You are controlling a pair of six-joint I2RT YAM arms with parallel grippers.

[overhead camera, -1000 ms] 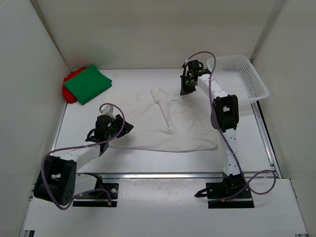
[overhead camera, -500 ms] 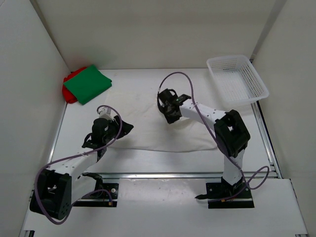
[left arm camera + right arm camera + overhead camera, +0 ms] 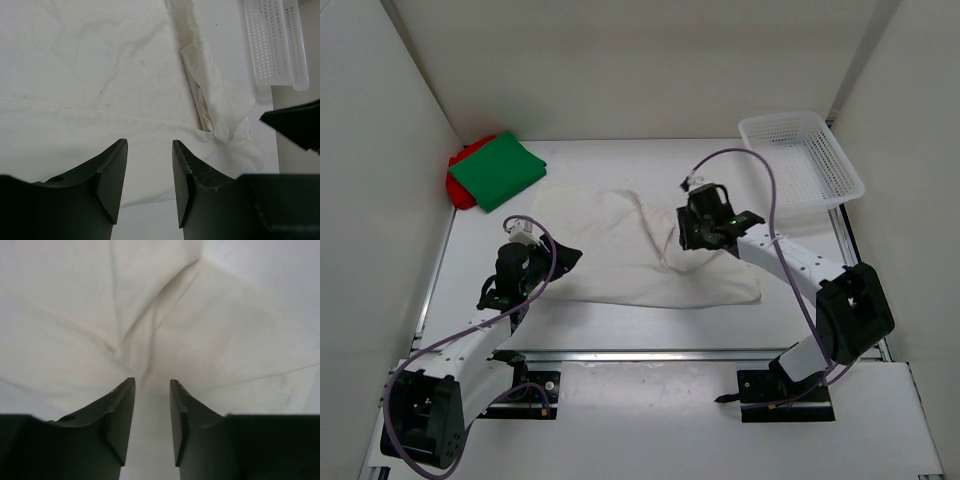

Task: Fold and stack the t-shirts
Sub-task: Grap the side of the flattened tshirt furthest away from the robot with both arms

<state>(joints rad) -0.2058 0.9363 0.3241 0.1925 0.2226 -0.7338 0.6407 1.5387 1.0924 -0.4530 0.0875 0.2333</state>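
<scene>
The white t-shirt point(image 3: 610, 240) lies spread on the middle of the tabletop point(image 3: 590, 160), unfolded, its long axis running left to right across the workspace. A rumpled fold crosses it from far to near, a little right of centre. The right claw point(image 3: 690, 238) hangs directly over the cloth just right of that fold. In the wrist view, the right claw point(image 3: 151, 382) has its jaws apart, with creased fabric point(image 3: 225, 330) below and nothing pinched between them. The left claw point(image 3: 568, 256) is raised at the shirt's near-left edge. Seen from its own camera, the left claw point(image 3: 149, 145) also has parted jaws that hold nothing, and the shirt point(image 3: 100, 75) stretches away from it toward the basket point(image 3: 272, 45). The green t-shirt point(image 3: 500, 168) rests folded on the red t-shirt point(image 3: 460, 188) in the far left corner, well apart from both claws. Assessment: the white shirt is the outstanding item. The right arm is nearer the rumpled centre and the left arm nearer the left edge. Any fold along the long axis will likely need a claw at each end, so the left edge under the left claw is the governing relation.
</scene>
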